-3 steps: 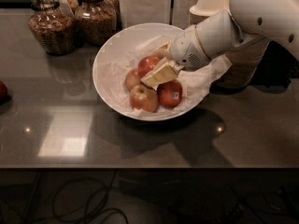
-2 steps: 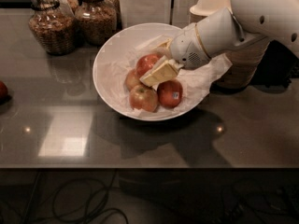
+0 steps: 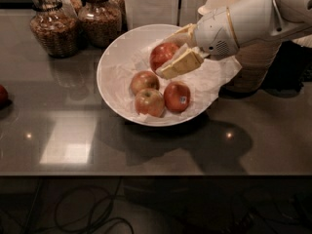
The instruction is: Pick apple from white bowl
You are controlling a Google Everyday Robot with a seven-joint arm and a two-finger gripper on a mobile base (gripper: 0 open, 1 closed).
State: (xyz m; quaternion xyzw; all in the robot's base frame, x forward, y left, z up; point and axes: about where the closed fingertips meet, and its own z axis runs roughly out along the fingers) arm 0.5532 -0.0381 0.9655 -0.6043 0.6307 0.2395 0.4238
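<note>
The apple sits at the far side of the white bowl, above the crumpled paper that lines it. The gripper reaches in from the right and has it pinched: one pale pad lies across its near right flank, the other behind its far side.

It is likely firm and fairly heavy for its size, with a smooth waxy skin that can slide or roll in a flat pinch. The widest girth, pads on opposite sides, looks the safest hold, and a hard squeeze could bruise it.

Three more apples lie just near of it in the bowl: a paler pair to the left and a red one with a small sticker to the right. They could be nudged if the hold slips.

Beyond the bowl, two glass jars stand at the far left. A stack of beige bowls rises at the far right behind the arm. A straight lift looks unobstructed.
</note>
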